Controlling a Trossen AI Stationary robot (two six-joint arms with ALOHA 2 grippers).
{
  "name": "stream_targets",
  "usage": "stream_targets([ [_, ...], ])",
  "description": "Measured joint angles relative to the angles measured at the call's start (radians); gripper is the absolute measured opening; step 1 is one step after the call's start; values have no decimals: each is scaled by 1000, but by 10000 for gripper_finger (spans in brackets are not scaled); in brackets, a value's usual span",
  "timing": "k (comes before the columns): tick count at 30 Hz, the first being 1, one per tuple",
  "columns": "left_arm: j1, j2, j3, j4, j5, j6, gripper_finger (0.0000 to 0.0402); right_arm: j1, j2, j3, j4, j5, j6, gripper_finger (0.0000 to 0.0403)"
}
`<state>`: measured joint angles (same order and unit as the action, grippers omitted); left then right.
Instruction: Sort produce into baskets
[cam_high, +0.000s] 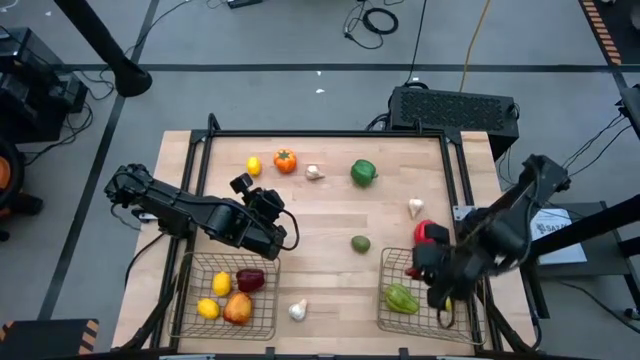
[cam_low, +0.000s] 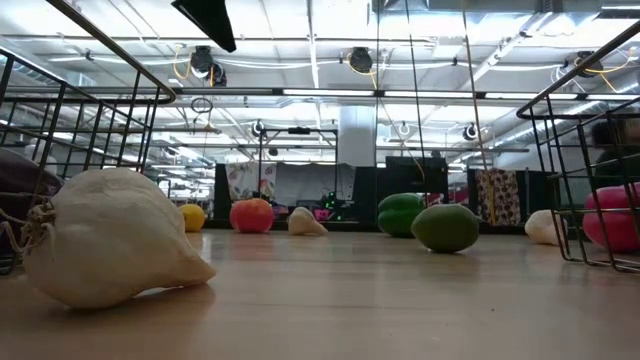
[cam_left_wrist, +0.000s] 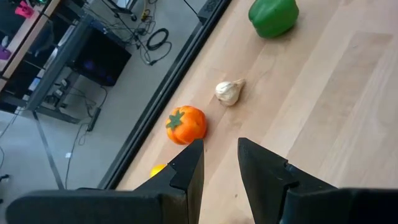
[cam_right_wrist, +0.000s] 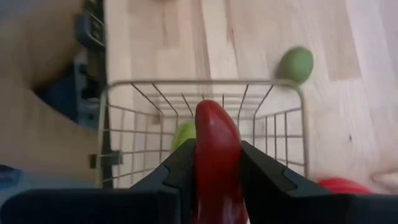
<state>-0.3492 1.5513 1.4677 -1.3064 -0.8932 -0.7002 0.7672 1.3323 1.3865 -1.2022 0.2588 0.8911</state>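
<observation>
Right gripper (cam_right_wrist: 217, 165) is clamped on the red chili (cam_right_wrist: 216, 155), hovering over the right basket (cam_right_wrist: 124, 118). I'd lower it inside the rim before releasing. Left gripper (cam_left_wrist: 217, 165) waits empty, fingers slightly apart, high above the table.

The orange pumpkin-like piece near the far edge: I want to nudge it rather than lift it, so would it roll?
The orange piece looks round and squat, so a push would probably roll it. Its surface looks smooth and glossy, so it may slide on the table. The left gripper stands empty high above the table.
</observation>
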Motion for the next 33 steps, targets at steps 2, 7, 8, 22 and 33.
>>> stream_targets([
  [2, 0, 0, 0, 0, 0, 0, 107, 26, 49, 0, -10, 5, 30, 98],
  [7, 0, 0, 0, 0, 0, 1, 107, 67, 168, 0, -49, 6, 101, 98],
  [8, 0, 0, 0, 0, 0, 1, 107, 73, 191, 0, -66, 4, 120, 98],
  [22, 3, 0, 0, 17, 0, 9, 107, 159, 331, -1, -177, -81, 355, 116],
  [33, 3, 0, -16, 58, -6, 59, 107, 155, 331, -1, -154, 108, 329, 214],
])
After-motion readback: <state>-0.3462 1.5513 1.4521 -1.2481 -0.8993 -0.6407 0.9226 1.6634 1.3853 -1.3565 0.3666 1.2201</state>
